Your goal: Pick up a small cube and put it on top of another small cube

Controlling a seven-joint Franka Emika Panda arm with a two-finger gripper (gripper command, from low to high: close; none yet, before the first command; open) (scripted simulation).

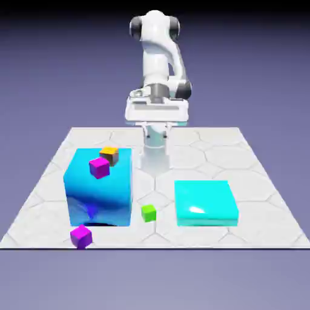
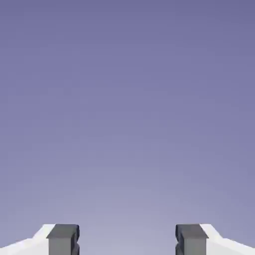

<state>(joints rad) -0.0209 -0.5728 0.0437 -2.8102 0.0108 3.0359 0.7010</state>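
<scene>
- Green cube (image 1: 149, 213) sits on counter (image 1: 155, 237), between big blue block (image 1: 100, 197) and flat cyan block (image 1: 206, 203).
- Probably light, stiff, not fragile; slipperiness unclear.
- Best hold: two opposite side faces, jaws turned to match its slight skew.
- Arm (image 1: 155, 57) upright at far edge, end effector (image 2: 127, 240) well apart from cube; hand view shows only backdrop.
- End effector open, fingers wide, nothing between.

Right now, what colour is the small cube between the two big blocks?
Bright lime green cube; it shows best in the exterior view.
</scene>
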